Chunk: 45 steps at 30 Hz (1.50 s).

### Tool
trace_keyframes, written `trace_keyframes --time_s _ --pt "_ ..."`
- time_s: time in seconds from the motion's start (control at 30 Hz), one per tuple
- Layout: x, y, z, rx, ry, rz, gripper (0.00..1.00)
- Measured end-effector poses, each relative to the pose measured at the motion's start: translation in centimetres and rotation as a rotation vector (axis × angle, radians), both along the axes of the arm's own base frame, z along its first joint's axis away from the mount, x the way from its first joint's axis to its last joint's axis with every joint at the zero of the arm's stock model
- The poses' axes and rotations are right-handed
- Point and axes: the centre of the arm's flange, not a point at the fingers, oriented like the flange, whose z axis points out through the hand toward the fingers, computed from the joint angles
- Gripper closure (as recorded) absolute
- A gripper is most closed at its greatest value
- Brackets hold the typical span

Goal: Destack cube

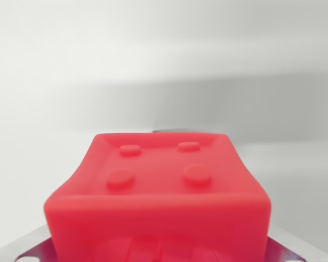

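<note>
Red cube [158, 196] fills the wrist view's lower centre, right up against the camera, 4 round studs on its top face. Metal tool parts flank its base; tool grip state: can't tell.

No readable text, label, brand, number or sign appears anywhere in the wrist view. The red cube [158, 191] filling the lower middle of the frame carries only four raised round studs on its top face, with no lettering. The pale blurred background behind it is likewise unmarked.
</note>
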Motion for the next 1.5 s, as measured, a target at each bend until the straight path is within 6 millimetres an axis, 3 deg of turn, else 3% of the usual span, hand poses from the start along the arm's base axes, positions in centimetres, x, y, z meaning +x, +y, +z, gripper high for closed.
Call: trace_keyframes --time_s 1.5 --pt "5.6 -0.1 -1.3 0.0 -0.001 0.359 1.0"
